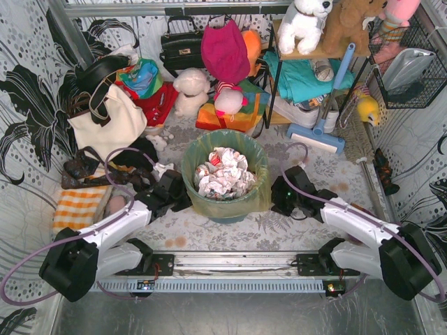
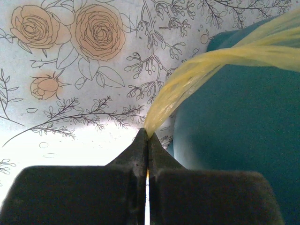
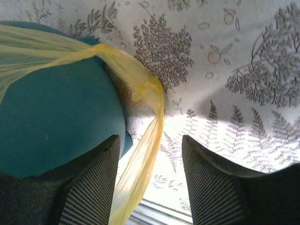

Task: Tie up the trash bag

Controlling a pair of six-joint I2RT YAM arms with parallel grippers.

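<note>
The trash bag (image 1: 225, 142) sits as a liner in the teal bucket (image 1: 234, 208), at the middle of the table (image 1: 209, 227), btw. the two arms. Its yellow-green rim is folded over the bucket's edge, and crumpled white-and-red paper (image 1: 223, 174) fills the inside. The left gripper (image 1: 174, 192) is low at the left side of the bucket, just beside the wall. In the left wrist view its fingers (image 2: 136, 154) are pressed together w/ almost no gap and pinch the end of a twisted strand of the bag. This strand goes up and to the right across the bucket's wall, pulled fairly straight. The right gripper (image 1: 281, 195) is at the right side of the bucket, also near the wall. In the right wrist view its jaws stand apart and hold nothing. Another strand of the bag, w/ a small knot-like bunch (image 3: 146, 89) in it, comes off the bucket's side and hangs loose btw. the two fingers, closer to the bucket-side one; if it touches that finger, I cannot tell. The cloth (image 2: 70, 70) under is printed w/ roses and ferns. Far left of the bucket lies a cream tote handbag (image 1: 108, 124) w/ black straps, a black handbag (image 1: 180, 47) is by the far wall, a white plush dog (image 1: 305, 22) sits on a shelf far right, and a blue floor tool (image 1: 325, 112) leans below it.
</note>
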